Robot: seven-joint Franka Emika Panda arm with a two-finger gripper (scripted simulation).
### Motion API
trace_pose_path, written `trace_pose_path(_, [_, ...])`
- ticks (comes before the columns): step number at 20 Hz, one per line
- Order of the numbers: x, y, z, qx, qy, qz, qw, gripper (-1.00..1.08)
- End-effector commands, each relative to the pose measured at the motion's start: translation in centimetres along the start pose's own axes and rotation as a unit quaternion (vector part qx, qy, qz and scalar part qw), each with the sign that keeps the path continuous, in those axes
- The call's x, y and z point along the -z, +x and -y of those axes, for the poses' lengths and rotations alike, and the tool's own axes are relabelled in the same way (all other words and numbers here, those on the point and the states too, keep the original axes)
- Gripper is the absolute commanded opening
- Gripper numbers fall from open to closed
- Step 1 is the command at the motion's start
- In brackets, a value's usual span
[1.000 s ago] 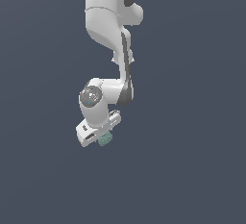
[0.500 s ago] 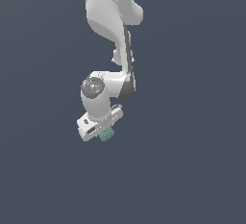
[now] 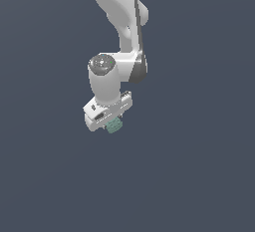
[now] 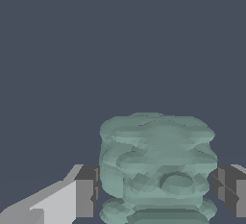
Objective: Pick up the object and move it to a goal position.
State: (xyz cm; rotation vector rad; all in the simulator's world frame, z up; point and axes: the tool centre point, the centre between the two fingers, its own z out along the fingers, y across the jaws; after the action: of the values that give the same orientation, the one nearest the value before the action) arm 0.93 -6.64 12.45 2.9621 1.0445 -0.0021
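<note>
The object (image 3: 115,125) is a small pale teal-green block with a ridged, bumpy surface. It hangs just under the white gripper (image 3: 112,124) in the exterior view, well above the lower part of the scene. In the wrist view the object (image 4: 156,165) fills the space between the two dark finger pads (image 4: 87,190), one on each side and both pressed against it. The gripper (image 4: 156,189) is shut on the object. The white arm (image 3: 122,37) rises from the gripper toward the top of the exterior view.
Plain dark grey-blue background all round in both views. No other object, container or edge shows.
The arm has carried the gripper and the held object upward and slightly toward the exterior view's right. The grip on the object has not changed.
</note>
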Motion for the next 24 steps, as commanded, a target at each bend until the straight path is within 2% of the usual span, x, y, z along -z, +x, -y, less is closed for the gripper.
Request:
trace_pose_path(1, [2.0, -0.4, 1.2, 0.0, 0.0, 0.0, 1.0, -1.0])
trace_pose_path(17, [15.2, -3.2, 9.3, 0.0, 0.0, 0.0, 1.0, -1.0])
trace_pose_path(24, [19.8, -4.0, 12.0, 0.0, 0.0, 0.0, 1.0, -1.0])
